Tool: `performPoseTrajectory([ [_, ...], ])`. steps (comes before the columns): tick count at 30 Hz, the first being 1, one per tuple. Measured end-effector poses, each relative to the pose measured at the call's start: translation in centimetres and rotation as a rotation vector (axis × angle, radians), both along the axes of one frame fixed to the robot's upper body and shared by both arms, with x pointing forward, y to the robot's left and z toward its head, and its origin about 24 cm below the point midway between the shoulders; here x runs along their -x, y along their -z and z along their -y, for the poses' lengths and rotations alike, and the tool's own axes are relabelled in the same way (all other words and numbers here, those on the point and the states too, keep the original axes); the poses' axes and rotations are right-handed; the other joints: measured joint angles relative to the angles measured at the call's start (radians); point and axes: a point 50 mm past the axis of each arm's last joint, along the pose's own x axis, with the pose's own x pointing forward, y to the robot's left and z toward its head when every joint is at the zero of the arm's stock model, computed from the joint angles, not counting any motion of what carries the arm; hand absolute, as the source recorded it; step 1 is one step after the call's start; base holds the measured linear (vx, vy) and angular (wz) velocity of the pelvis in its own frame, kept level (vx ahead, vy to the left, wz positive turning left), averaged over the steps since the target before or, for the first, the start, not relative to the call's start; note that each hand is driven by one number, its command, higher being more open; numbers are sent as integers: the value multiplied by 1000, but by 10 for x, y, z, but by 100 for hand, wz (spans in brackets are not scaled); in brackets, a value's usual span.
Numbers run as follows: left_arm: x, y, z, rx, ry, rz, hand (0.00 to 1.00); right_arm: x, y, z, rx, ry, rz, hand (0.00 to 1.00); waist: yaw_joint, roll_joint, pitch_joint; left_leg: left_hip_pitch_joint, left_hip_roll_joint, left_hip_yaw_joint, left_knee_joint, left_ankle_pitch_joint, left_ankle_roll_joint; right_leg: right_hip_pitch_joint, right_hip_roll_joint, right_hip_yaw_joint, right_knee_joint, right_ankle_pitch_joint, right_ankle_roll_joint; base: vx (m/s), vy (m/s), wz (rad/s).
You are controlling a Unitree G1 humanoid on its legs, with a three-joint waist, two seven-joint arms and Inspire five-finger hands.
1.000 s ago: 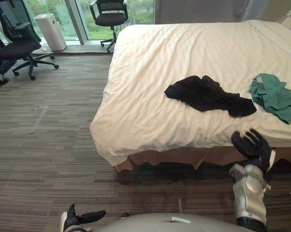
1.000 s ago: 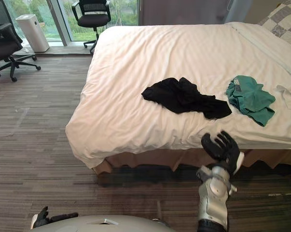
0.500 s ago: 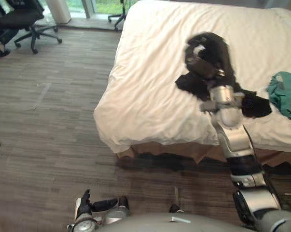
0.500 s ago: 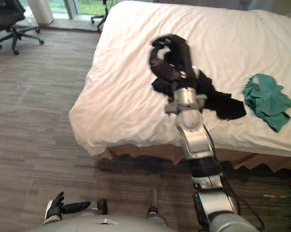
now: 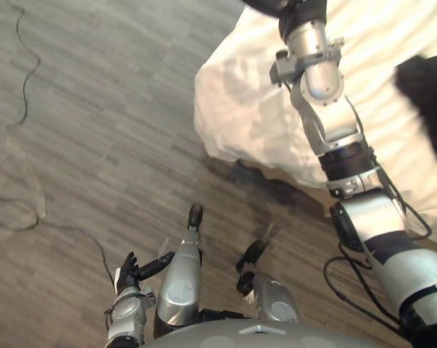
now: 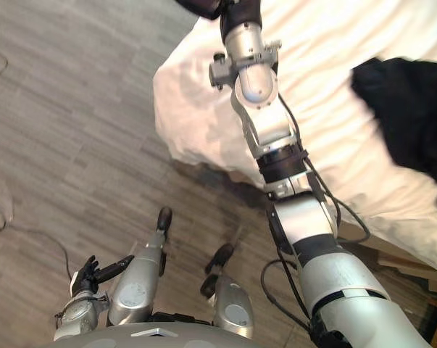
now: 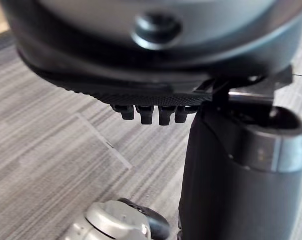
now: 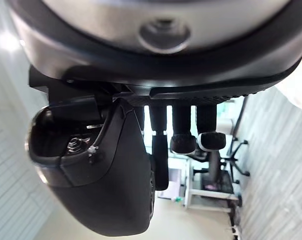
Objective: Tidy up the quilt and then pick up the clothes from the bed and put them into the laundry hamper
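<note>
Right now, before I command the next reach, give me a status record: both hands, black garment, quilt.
left hand: open, empty, low over the floor
right hand: open, fingers relaxed, empty; arm stretched across the quilt corner
black garment: lying on the quilt, clear of both hands
quilt: white, lightly wrinkled, corner hanging toward the floor

The quilt (image 6: pixel 327 51) is being shown as white cloth, matt and softly creased. The black garment (image 6: pixel 410 109) is being shown as limp, matt fabric. The floor (image 5: pixel 95 109) is being seen as grey, wood-look planking with a streaked grain and a dull finish. The right hand (image 8: pixel 191 95) and the left hand (image 7: pixel 140 90) are being shown in dark, matt plastic with finely stippled palms. The right arm (image 6: pixel 258 87) is being seen in smooth, faintly glossy silver-grey casing.
</note>
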Motion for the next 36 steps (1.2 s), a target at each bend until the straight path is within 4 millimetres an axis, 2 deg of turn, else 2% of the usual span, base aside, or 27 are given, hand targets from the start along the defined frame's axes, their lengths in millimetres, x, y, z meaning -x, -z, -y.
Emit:
performPoseTrajectory([
  [2, -10, -2, 6, 12, 30, 26, 100, -8, -4, 11, -47, 48, -28, 0, 21, 28, 21, -67, 0, -24, 25, 1, 2, -51, -1, -22, 22, 0, 0, -28, 43, 27],
  [7, -35, -9, 21, 51, 75, 96, 100, -29, 20, 33, -77, 141, -157, 0, 55, 76, 46, -194, -2, -53, 66, 7, 3, -156, -2, -45, 50, -1, -1, -29, 33, 17],
  [8, -39, -10, 24, 53, 86, 108, 100, -24, 13, 30, -81, 121, -98, 0, 54, 84, 49, -214, -1, -55, 66, 11, 2, -178, -3, -45, 57, -2, -2, -45, 44, -3],
  [10, -41, -10, 26, 58, 92, 112, 100, -25, 19, 25, -108, 95, -105, 0, 54, 87, 49, -221, -2, -50, 66, 13, 2, -189, -6, -44, 62, -7, -10, -45, 46, -5],
  [13, -40, -8, 30, 85, 71, 120, 100, -24, 36, 14, -98, 80, -106, 0, 53, 93, 46, -217, -2, -38, 61, 11, -1, -219, -29, -42, 133, -50, -20, -37, 32, -7],
  [16, -35, -4, 30, 95, 60, 96, 100, -18, 77, -6, -15, 52, -155, 0, 43, 91, 14, -207, 0, -31, 55, 8, -6, -221, -36, -43, 159, -70, -18, 11, -1, 1],
  [17, -31, -1, 30, 98, 55, 73, 100, -15, 99, -15, 48, 39, -191, 0, 38, 87, -10, -199, 0, -26, 48, 8, -6, -217, -36, -42, 159, -72, -15, 43, -5, -2],
  [18, -30, 0, 30, 101, 52, 64, 100, -13, 111, -19, 82, 20, -217, 0, 38, 84, -19, -189, 1, -22, 43, 9, -6, -213, -37, -40, 159, -72, -15, 58, -7, -8],
  [19, -29, 0, 30, 101, 53, 59, 100, -7, 138, -28, 154, -31, -277, 0, 38, 83, -33, -174, 0, -14, 42, 8, -7, -200, -39, -38, 158, -73, -14, 57, -6, -9],
  [21, -33, -2, 31, 105, 66, 79, 100, 9, 216, -48, 246, -121, -549, 0, 30, 82, -53, -153, -1, -12, 42, 8, -7, -180, -41, -35, 158, -75, -14, 56, -1, -4],
  [22, -38, -6, 32, 104, 82, 105, 100, 24, 268, -60, 275, -150, -765, 0, 24, 82, -53, -143, -1, -12, 42, 8, -8, -170, -41, -34, 158, -76, -15, 0, 0, 0],
  [23, -43, -10, 32, 104, 97, 129, 100, 40, 305, -65, 311, -161, -929, 0, 25, 82, -53, -140, -1, -11, 41, 8, -8, -167, -41, -34, 158, -78, -16, 0, 0, 0],
  [24, -45, -12, 33, 107, 104, 146, 100, 54, 330, -66, 346, -175, -1037, 0, 25, 82, -53, -140, -1, -12, 41, 8, -8, -167, -41, -34, 157, -78, -16, 0, 0, 0],
  [25, -48, -14, 35, 109, 116, 166, 100, 83, 368, -66, 420, -209, -1199, 0, 24, 82, -53, -138, -1, -12, 41, 8, -8, -164, -41, -34, 156, -78, -16, -30, 27, -1],
  [26, -48, -14, 35, 111, 119, 166, 100, 106, 389, -68, 477, -258, -1295, 0, 19, 81, -53, -126, 0, -12, 41, 8, -8, -151, -40, -34, 153, -77, -16, -36, 29, -3],
  [27, -47, -13, 34, 110, 117, 162, 100, 112, 393, -71, 487, -276, -1319, 0, 14, 81, -53, -114, 0, -12, 41, 8, -8, -138, -39, -33, 148, -75, -14, -66, 27, -7],
  [28, -43, -10, 31, 110, 114, 131, 100, 112, 389, -76, 485, -300, -1304, 0, 0, 80, -52, -81, 2, -12, 41, 8, -8, -101, -34, -32, 134, -70, -11, -126, 23, -19],
  [30, -37, -6, 26, 98, 111, 98, 100, 97, 350, -94, 331, -371, -1157, 0, -6, 66, -58, -40, 11, 3, 31, 4, -13, -77, -27, -11, 117, -74, -20, -196, 14, -36],
  [31, -35, -5, 23, 93, 110, 87, 100, 88, 317, -103, 211, -426, -1038, 0, -11, 60, -63, -33, 19, 14, 22, -4, -24, -80, -20, 2, 113, -74, -19, -185, 6, -44],
  [33, -29, -1, 14, 78, 96, 51, 100, 74, 213, -118, -75, -582, -659, 0, -33, 37, -76, -29, 33, 42, -10, 7, -39, -91, -9, 10, 80, -44, -22, -172, 23, -46],
  [34, -27, 0, 12, 73, 92, 37, 100, 74, 190, -117, -148, -616, -571, 0, -35, 29, -83, -28, 34, 50, -17, 10, -42, -95, -9, 13, 73, -32, -23, -110, 36, -35],
  [35, -22, 3, 9, 69, 84, 4, 100, 75, 148, -111, -273, -668, -410, 0, -39, 18, -90, -16, 33, 62, -28, 20, -46, -90, -9, 21, 61, -16, -20, -27, 22, -21],
  [36, -17, 5, 7, 66, 78, -15, 100, 75, 125, -105, -344, -694, -314, 0, -46, 13, -94, -3, 31, 70, -29, 23, -41, -77, -8, 28, 52, -6, -23, -4, 40, -17],
])
